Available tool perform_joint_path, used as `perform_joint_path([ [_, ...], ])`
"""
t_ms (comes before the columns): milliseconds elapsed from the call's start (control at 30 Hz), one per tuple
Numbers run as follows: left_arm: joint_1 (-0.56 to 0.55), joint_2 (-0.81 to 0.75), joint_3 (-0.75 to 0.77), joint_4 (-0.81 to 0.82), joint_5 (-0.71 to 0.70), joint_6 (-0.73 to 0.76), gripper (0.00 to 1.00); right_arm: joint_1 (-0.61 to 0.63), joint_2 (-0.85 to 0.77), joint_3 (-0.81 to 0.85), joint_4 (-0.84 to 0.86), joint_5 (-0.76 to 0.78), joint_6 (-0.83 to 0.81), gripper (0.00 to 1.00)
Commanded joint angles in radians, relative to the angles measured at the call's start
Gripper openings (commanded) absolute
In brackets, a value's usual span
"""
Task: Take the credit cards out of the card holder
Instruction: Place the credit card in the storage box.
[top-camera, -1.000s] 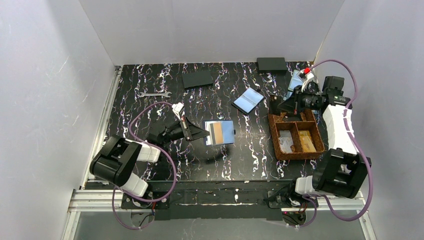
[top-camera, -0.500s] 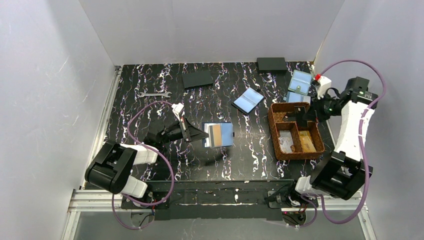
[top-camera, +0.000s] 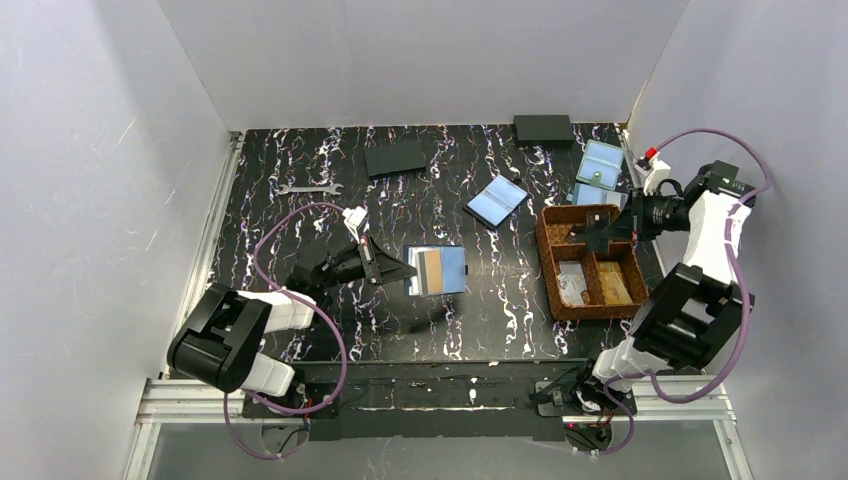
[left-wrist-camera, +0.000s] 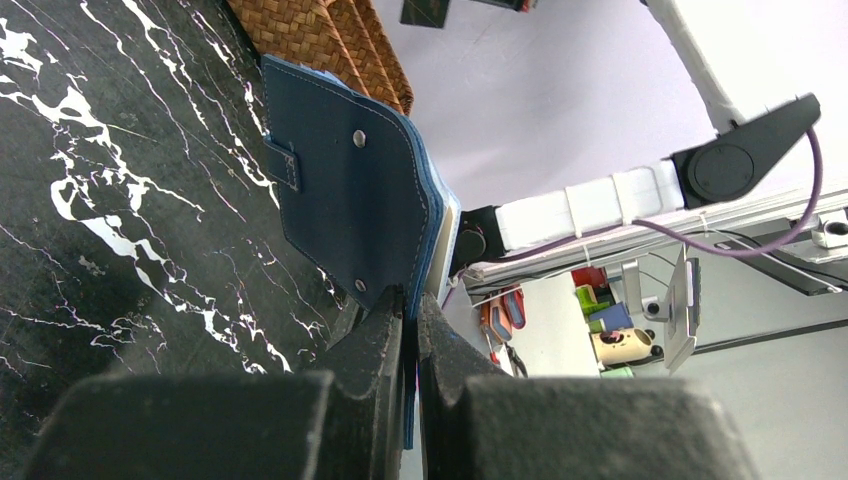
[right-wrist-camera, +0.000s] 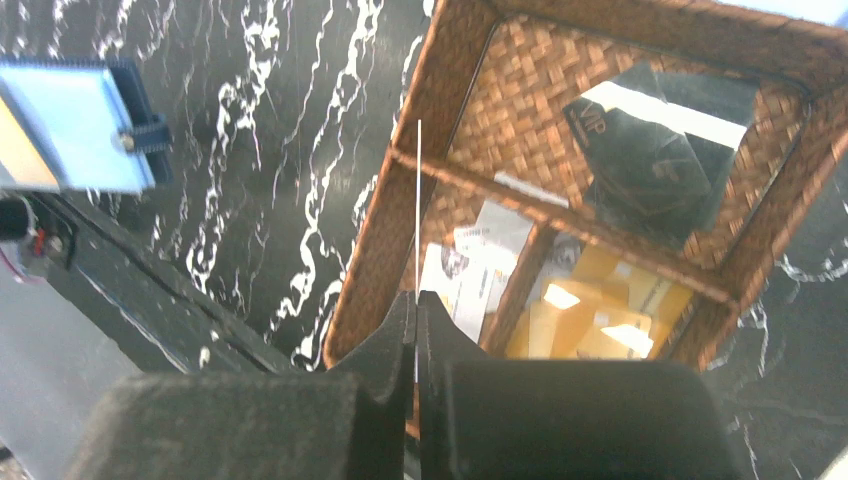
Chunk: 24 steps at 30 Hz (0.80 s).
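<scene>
Left pincer (top-camera: 405, 270) pressed together on the edge of the card holder (top-camera: 447, 268), pinching it near a snap stud in the left wrist view (left-wrist-camera: 410, 300); navy outer side with the little snap tab faces that camera (left-wrist-camera: 350, 200). From above, the holder is open at mid table (top-camera: 300, 140), light blue pockets up, its shadow falling on the table just nearer the arms. Orange-tan card (top-camera: 432, 268) sits in the holder's left pocket, with a darker strip beside it that is too small to tell. 2nd blue wallet (top-camera: 497, 201) lies apart, further back. Woven tray (top-camera: 548, 270) is on the right with 3 compartments. Right pincer (top-camera: 590, 234) hangs over its long far compartment, pressed together on a thin card (right-wrist-camera: 418, 200) seen edge-on, colour unclear. 2 dark cards lie overlapping in that far compartment. 2 near compartments hold pale and yellow papers (right-wrist-camera: 470, 265)
</scene>
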Motion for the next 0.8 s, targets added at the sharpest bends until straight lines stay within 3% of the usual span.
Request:
perform_joint_path([
  [0,0.006,-0.049,-0.013,0.028,0.006,0.018,0.0,0.029,0.048,-0.045,0.255,-0.101,0.285,0.01],
  [67,0.007,-0.049,-0.016,0.028,0.005,0.018,0.0,0.045,0.048,-0.07,0.369,-0.082,0.398,0.01],
  [200,0.006,-0.046,-0.022,0.032,0.002,0.021,0.0,0.091,0.083,-0.05,0.445,-0.031,0.465,0.01],
  [700,0.006,-0.041,-0.025,0.057,0.004,0.006,0.0,0.158,0.213,0.002,0.407,0.06,0.431,0.02],
  [767,0.007,-0.043,-0.021,0.057,0.004,0.002,0.0,0.162,0.232,0.015,0.395,0.089,0.417,0.07],
])
